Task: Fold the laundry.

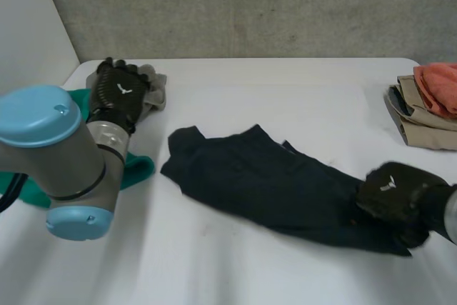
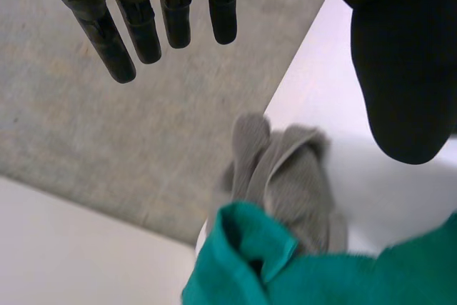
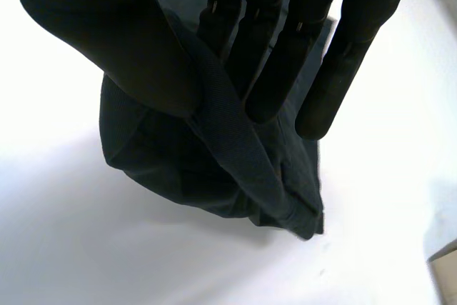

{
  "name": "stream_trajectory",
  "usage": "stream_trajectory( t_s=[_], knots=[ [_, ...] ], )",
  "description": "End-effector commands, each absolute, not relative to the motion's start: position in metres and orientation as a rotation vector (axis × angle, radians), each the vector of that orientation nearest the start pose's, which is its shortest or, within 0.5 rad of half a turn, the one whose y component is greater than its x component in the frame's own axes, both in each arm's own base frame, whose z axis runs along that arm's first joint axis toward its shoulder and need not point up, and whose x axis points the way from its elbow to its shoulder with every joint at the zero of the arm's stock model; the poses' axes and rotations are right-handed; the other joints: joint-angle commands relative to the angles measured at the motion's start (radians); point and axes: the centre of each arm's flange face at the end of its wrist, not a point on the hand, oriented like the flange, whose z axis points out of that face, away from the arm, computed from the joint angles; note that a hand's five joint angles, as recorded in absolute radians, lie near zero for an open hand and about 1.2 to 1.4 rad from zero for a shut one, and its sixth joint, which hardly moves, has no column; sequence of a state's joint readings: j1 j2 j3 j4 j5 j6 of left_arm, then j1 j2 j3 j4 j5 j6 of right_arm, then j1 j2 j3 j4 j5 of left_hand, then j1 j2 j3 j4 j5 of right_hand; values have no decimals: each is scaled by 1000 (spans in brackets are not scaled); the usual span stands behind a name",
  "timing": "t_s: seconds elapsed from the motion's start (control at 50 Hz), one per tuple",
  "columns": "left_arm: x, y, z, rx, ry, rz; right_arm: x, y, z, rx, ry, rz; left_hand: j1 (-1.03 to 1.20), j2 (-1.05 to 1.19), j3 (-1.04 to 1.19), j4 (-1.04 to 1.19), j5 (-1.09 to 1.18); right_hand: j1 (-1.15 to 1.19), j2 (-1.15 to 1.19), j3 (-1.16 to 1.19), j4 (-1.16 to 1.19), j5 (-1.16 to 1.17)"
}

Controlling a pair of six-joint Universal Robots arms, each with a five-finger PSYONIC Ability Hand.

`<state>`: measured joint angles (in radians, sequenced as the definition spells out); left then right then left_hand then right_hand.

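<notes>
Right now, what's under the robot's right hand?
The dark blue garment, spread on the white table. The right hand pinches a fold at its end between thumb and fingers. The cloth right beneath the palm is hidden.

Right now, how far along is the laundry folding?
Done: a folded khaki garment with a coral cloth on it sits at the right edge of the white table. In hand: the right hand pinches an edge of the dark navy garment, unfolded mid-table. Remaining: that garment, plus the grey cloth and teal garment under the open left hand.
</notes>
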<state>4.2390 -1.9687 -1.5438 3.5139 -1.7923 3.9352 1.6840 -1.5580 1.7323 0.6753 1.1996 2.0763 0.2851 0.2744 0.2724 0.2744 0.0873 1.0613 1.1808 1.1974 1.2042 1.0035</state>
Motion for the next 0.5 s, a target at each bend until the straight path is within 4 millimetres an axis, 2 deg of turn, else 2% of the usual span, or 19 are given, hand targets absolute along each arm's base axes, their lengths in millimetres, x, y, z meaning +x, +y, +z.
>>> stream_trajectory(
  t_s=[0.02,0.06,0.08,0.1,0.14,0.22,0.24,0.28,0.32,0.36,0.38,0.42,0.44,0.5],
  knots=[
    [-296,-294,202,1108,1717,-1969,170,-186,232,-1789,2361,-1088,-39,-28,-27,-29,-16,321,202,185,179,205],
    [-301,-297,194,1140,1725,-1965,166,-189,231,-1778,2380,-1088,-42,-32,-30,-32,-19,62,-58,-74,-81,-55],
    [-303,-297,190,1156,1733,-1957,161,-195,233,-1758,2409,-1105,-42,-32,-30,-32,-19,-547,-667,-684,-690,-664],
    [-307,-297,184,1185,1748,-1941,158,-198,234,-1747,2425,-1115,-45,-34,-32,-34,-22,-887,-1006,-1023,-1030,-1004],
    [-310,-295,178,1210,1764,-1924,154,-203,239,-1752,2433,-1161,-45,-34,-33,-35,-22,-887,-1006,-1023,-1030,-1004],
    [-312,-291,170,1266,1804,-1881,153,-221,262,-1790,2382,-1405,-54,-43,-41,-43,-31,-887,-1006,-1023,-1030,-1004],
    [-313,-288,168,1298,1815,-1872,154,-227,271,-1783,2360,-1504,-57,-46,-44,-46,-34,-887,-1006,-1023,-1030,-1004],
    [-312,-286,165,1329,1833,-1852,157,-233,280,-1751,2331,-1596,-57,-46,-44,-46,-34,-887,-1006,-1023,-1030,-1004],
    [-309,-282,160,1366,1871,-1801,169,-242,289,-1695,2262,-1681,-54,-43,-41,-43,-31,-887,-1006,-1023,-1030,-1004],
    [-306,-278,156,1389,1904,-1755,184,-251,286,-1665,2190,-1689,-48,-37,-35,-37,-25,-887,-1006,-1023,-1030,-1004],
    [-305,-276,154,1401,1921,-1731,208,-259,276,-1662,2094,-1667,-48,-37,-35,-37,-25,-887,-1006,-1023,-1030,-1004],
    [-300,-269,146,1428,1992,-1656,232,-262,270,-1670,2011,-1664,-45,-34,-33,-35,-22,-887,-1006,-1023,-1030,-1004],
    [-298,-267,145,1433,2017,-1637,256,-264,265,-1683,1932,-1674,-45,-34,-33,-35,-22,-887,-1006,-1023,-1030,-1004],
    [-295,-260,140,1418,2119,-1601,283,-263,256,-1697,1853,-1673,-48,-37,-35,-37,-25,-887,-1006,-1023,-1030,-1004]
  ],
)
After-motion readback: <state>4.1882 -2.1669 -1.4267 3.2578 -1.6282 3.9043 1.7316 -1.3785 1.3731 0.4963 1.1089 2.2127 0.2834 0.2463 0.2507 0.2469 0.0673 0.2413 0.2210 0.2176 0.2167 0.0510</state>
